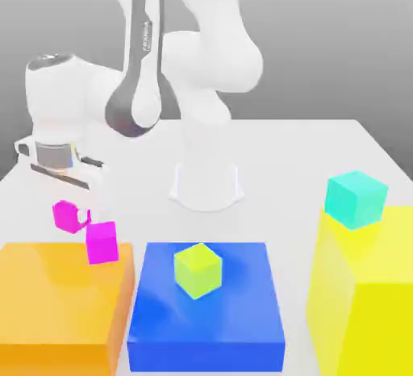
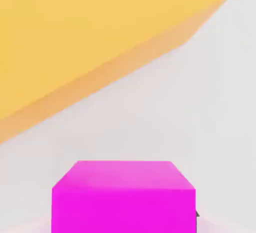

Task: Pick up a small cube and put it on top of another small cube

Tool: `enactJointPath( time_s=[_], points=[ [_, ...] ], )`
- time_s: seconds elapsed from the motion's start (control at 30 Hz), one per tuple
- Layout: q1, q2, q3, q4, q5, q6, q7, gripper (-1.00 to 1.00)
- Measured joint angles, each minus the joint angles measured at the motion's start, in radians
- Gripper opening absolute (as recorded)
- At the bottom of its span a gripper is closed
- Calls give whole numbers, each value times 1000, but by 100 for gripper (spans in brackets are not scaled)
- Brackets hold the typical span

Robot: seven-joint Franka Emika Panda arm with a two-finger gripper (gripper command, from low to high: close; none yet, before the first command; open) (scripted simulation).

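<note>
Exterior view: the white fingers point(image 1: 83, 216) are closed on one small, glossy magenta cube point(image 1: 71, 216), which is tilted, behind the large, matt orange block point(image 1: 56, 294). The second small magenta cube point(image 1: 102, 243) appears at that block's far edge, towards the exterior view's right; whether it rests on the block cannot be told for certain. The flat blue block point(image 1: 206, 354) lies to the orange block's right in this view, on the pale worktop point(image 1: 282, 156).

Hand view: the gripped cube shows flat faces and crisp edges, near the orange block. It is probably light, stiff and rather slippery; a square hold across two opposite side faces, with the underside free, should suit stacking.
</note>
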Motion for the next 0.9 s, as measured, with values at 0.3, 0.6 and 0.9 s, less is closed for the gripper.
enactJointPath(
  time_s=[0.3,0.6,0.9],
  points=[
    [166,-88,230,208,70,-285,362,-100],
    [309,-154,441,359,203,-517,719,-100],
    [447,-233,642,511,336,-753,1073,-100]
  ],
)
